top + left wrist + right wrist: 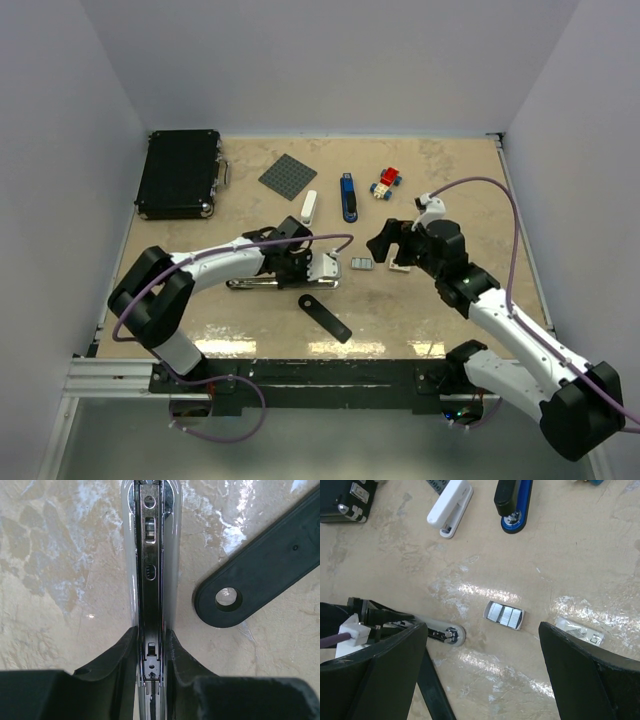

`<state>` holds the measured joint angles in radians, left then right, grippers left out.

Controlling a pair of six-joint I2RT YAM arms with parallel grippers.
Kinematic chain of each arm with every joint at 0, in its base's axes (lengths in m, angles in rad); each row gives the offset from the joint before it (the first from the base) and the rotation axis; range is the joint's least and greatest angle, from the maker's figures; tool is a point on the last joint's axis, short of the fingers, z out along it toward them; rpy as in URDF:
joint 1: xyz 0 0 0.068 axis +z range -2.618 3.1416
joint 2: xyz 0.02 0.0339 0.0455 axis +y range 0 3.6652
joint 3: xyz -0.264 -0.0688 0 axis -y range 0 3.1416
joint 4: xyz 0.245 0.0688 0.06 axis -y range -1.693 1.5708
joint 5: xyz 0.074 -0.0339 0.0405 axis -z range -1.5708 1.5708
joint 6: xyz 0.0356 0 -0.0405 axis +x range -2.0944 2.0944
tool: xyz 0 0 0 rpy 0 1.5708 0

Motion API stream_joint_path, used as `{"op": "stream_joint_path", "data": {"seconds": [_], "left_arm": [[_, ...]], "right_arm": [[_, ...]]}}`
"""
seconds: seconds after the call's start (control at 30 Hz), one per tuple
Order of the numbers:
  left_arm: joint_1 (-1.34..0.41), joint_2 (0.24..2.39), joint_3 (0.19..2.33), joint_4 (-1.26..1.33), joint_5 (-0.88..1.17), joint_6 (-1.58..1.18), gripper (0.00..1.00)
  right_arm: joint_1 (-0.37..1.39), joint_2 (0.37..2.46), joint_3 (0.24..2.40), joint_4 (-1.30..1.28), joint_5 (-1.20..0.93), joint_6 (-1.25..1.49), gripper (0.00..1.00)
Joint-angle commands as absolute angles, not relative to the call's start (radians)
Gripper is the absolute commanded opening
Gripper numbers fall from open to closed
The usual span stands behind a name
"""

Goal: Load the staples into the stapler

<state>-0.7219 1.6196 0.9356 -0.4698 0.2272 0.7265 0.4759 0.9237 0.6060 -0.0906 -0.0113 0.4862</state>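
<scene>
The left end effector (pixel 151 647) is clamped narrowly on the silver stapler (pixel 150 555), one finger on each side of its body. The stapler lies flat on the table (pixel 460 190) left of centre, with its magazine channel facing up and exposed. Near it, toward the table's near edge, lies a flat black bar (pixel 260 570) with a round hole at one end, not touching the stapler. The right end effector (pixel 482 630) hangs spread wide, holding nothing, over the staples (pixel 504 615). They are a small grey tray of strips resting on the table just right of the stapler's end, between the spread fingers. A pale flat piece (pixel 580 631), possibly the box's sleeve, lies just right of the tray, partly hidden by one finger. At the far side sit a white stapler (pixel 451 507), a blue stapler (pixel 512 502), a toy-brick car (pixel 386 181), a grey baseplate (pixel 288 176) and a black case (pixel 181 173).
</scene>
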Motion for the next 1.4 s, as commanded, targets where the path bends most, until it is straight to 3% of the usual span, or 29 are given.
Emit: {"op": "stream_joint_path", "data": {"seconds": [0.0,0.17,0.2,0.37,0.4,0.63,0.93,1.23,1.37], "left_arm": [[-0.739,1.680,0.977,-0.502,0.201,0.866,0.00],[-0.741,1.715,1.006,-0.500,0.134,0.914,0.04],[-0.742,1.720,1.005,-0.494,0.129,0.904,0.13],[-0.761,1.715,0.965,-0.463,0.115,0.865,0.33],[-0.764,1.700,0.960,-0.462,0.114,0.850,0.46],[-0.764,1.547,0.914,-0.388,0.017,0.730,0.87],[-0.764,1.212,0.715,-0.226,-0.144,0.146,1.00],[-0.762,1.252,0.761,-0.244,-0.371,-0.121,1.00],[-0.700,1.211,0.776,-0.219,-0.361,-0.198,1.00]], "right_arm": [[0.477,0.946,0.643,-0.061,-0.023,0.472,0.98],[0.476,0.977,0.646,-0.064,-0.038,0.466,0.98],[0.476,0.983,0.647,-0.066,-0.043,0.466,0.98],[0.476,1.023,0.673,-0.094,-0.045,0.434,0.98],[0.477,1.040,0.681,-0.103,-0.054,0.428,0.98],[0.483,1.152,0.752,-0.097,-0.175,0.371,0.95],[0.601,1.373,0.896,-0.083,-0.271,0.311,0.91],[0.661,1.594,0.957,-0.061,-0.336,0.330,0.88],[0.695,1.623,0.942,-0.074,-0.350,0.334,0.87]]}}
